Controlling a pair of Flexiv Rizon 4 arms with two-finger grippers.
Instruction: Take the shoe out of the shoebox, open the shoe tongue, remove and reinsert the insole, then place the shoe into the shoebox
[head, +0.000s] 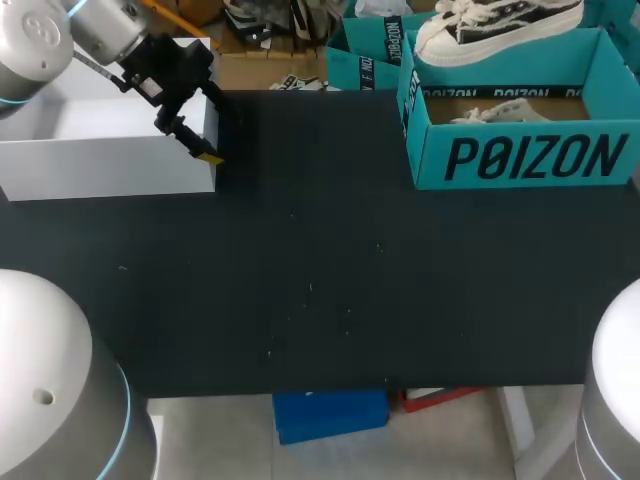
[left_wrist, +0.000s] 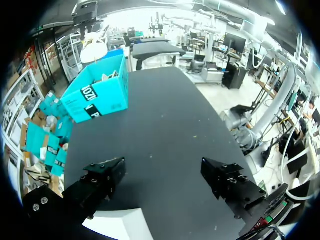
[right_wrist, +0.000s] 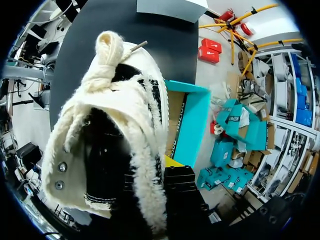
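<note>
Fleece first: woolly cream pile trims the collar and tongue of the shoe (right_wrist: 100, 125), over black canvas with white stitching, two metal eyelets on the side and a thick fuzzy lace knotted at the front. It is a soft upper on a stiff pale platform sole.

My right fingers (right_wrist: 180, 187) have hold of it. One yellow tip presses at the sole edge and the other is hidden behind the shoe. I judge it gripped, since it hangs clear above the box.

Beyond it is the shoebox (head: 520, 155), upper right of the head frame: teal card, open-topped, brown inside. Something pale lies in it, and I cannot tell what.

Matte black surface (head: 330, 260), lightly speckled.

Far upper left, my left fingers (left_wrist: 102, 182) stand wide apart, holding nothing, over a plain white box (head: 100, 150).

Progress: the shoe is lifted out, so step one looks about done. Left to do are opening the tongue, taking the insole out and putting it back, and returning the shoe. The insole is not visible.
</note>
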